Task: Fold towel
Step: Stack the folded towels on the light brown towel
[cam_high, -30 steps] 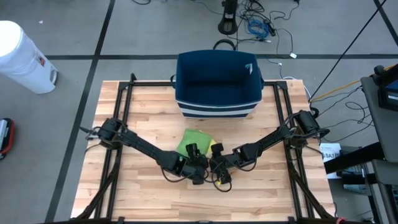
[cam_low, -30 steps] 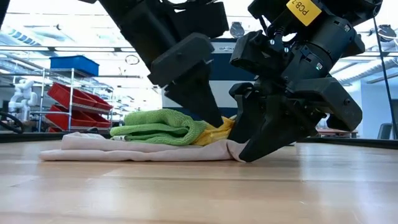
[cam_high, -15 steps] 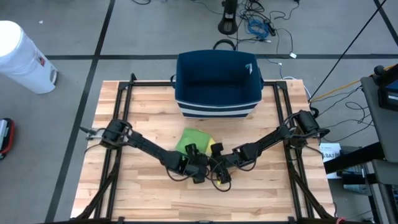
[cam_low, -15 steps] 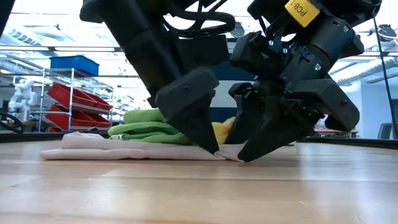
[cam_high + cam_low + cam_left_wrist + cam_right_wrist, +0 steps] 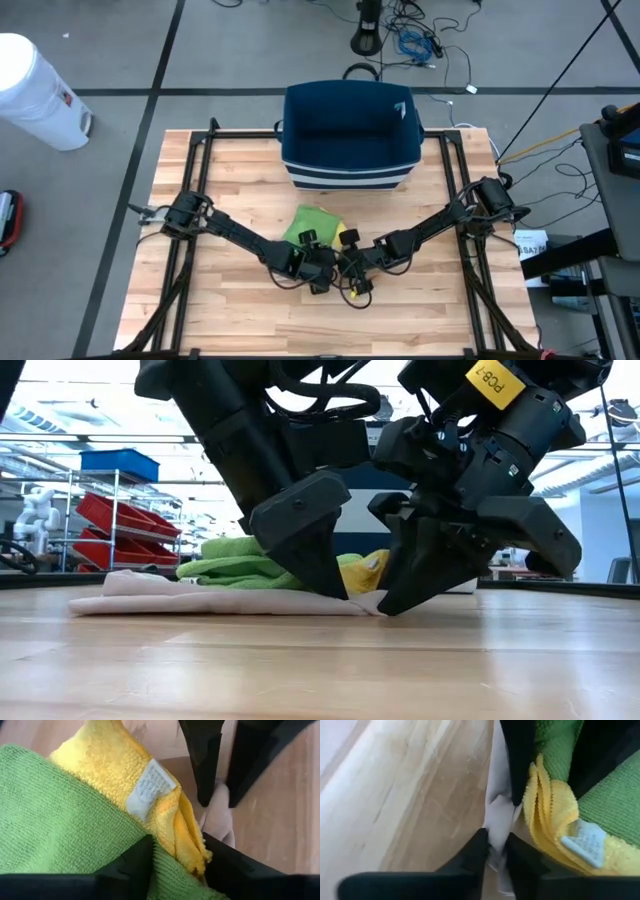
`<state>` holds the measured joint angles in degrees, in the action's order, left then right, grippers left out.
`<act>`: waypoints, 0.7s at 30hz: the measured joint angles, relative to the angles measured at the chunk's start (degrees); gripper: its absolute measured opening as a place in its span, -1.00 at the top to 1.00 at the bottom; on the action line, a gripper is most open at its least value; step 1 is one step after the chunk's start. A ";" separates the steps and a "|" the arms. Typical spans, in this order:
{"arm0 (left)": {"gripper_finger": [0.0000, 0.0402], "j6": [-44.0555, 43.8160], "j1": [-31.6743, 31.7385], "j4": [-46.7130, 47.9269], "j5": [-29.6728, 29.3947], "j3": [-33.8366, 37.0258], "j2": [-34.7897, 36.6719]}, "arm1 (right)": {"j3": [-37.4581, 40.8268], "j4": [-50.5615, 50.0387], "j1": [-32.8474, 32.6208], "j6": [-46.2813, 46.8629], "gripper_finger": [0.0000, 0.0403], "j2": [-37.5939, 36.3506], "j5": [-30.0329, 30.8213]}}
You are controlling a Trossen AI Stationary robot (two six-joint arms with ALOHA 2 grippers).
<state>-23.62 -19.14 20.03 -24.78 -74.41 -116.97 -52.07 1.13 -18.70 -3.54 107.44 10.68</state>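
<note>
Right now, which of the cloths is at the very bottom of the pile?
The pale pink towel. It lies flat on the table, with the green cloth and the yellow cloth heaped on top of it.

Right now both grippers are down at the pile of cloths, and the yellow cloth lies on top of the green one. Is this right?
Not quite. The left wrist view shows the green cloth lying over the yellow cloth, not under it. The left gripper and right gripper are indeed down at the pile.
</note>
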 joint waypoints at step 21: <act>0.20 3.77 0.64 0.05 4.72 0.00 3.34 | -0.02 -2.16 0.02 -0.29 0.96 0.00 -0.14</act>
<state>-19.86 -18.50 20.08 -20.05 -74.41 -113.62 -52.10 -1.04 -18.68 -3.83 107.44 10.54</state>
